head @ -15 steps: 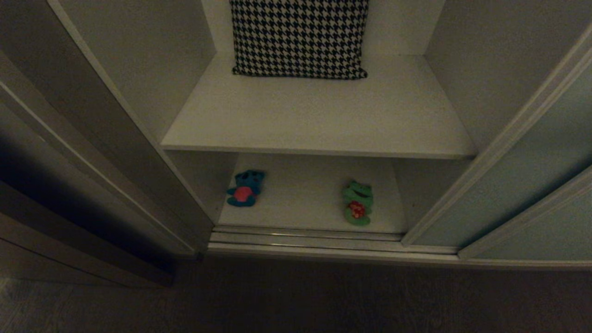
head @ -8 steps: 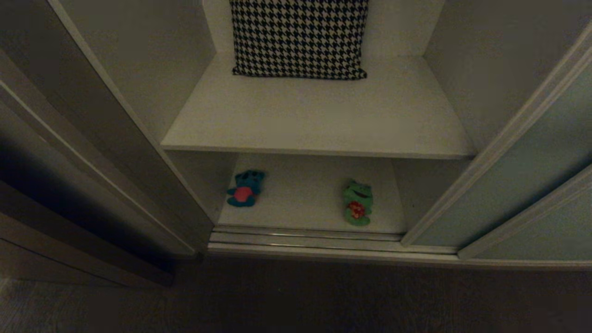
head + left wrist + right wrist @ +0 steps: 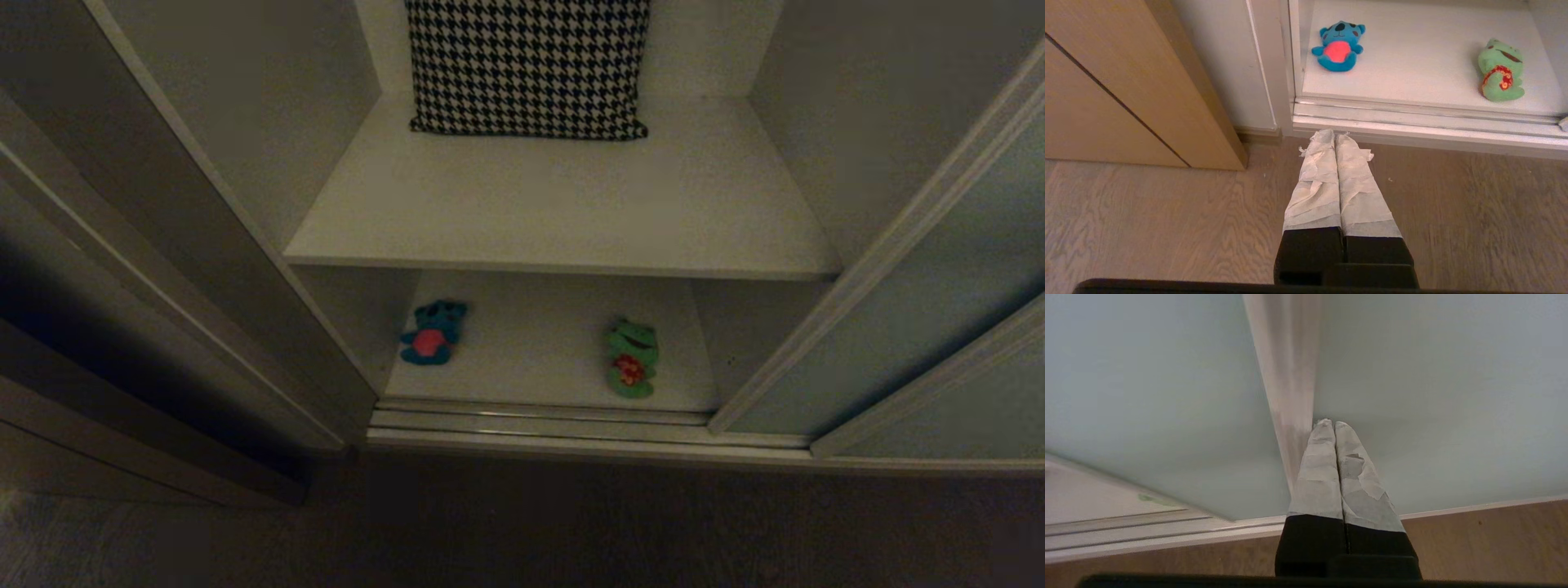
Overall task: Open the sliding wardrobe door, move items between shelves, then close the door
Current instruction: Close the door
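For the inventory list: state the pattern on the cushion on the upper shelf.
Black-and-white houndstooth; the cushion shows best in the head view.

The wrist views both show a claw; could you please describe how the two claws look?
Each claw, left and right, has two long tapering fingers wrapped in wrinkled white tape over a black base. The right one's tape is torn and peeling in places. No cables or markings show.

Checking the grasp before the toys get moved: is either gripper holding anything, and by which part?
Nothing is held. The left gripper and right gripper are both shut empty; the frog and bear lie on the bottom shelf.
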